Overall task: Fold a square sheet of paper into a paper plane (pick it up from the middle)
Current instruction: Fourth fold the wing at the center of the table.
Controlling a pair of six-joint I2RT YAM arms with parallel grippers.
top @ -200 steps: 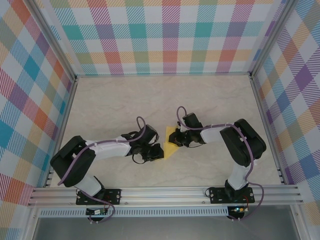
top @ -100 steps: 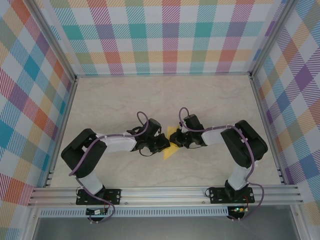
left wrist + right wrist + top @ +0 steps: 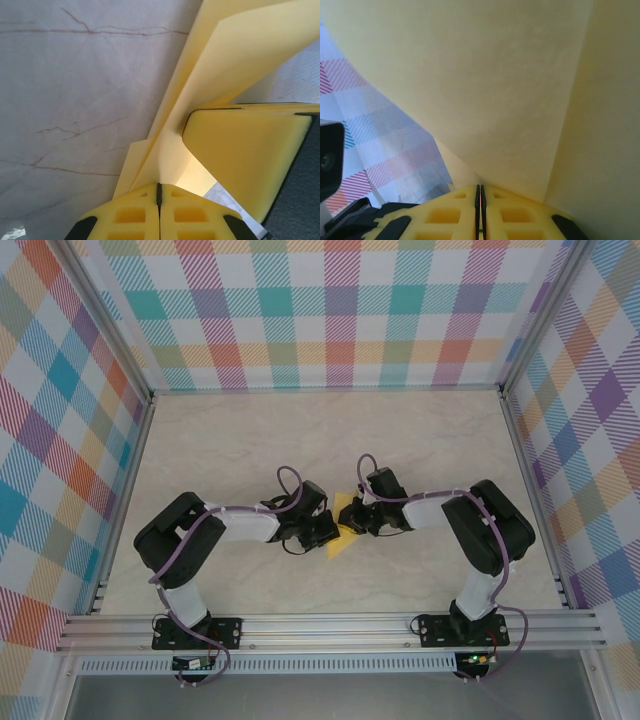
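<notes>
Top external: left end effector [image 3: 329, 530], right end effector [image 3: 351, 523] flank paper [image 3: 340, 545].

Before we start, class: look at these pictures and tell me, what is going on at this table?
Two robot arms are folding a piece of yellow paper near the middle of the table. The left gripper and the right gripper have come in from opposite sides, and the left is nearly shut on the paper, the right part open. The left wrist view shows it creased into overlapping layers, so folding is under way, but it is not yet a finished plane.
</notes>
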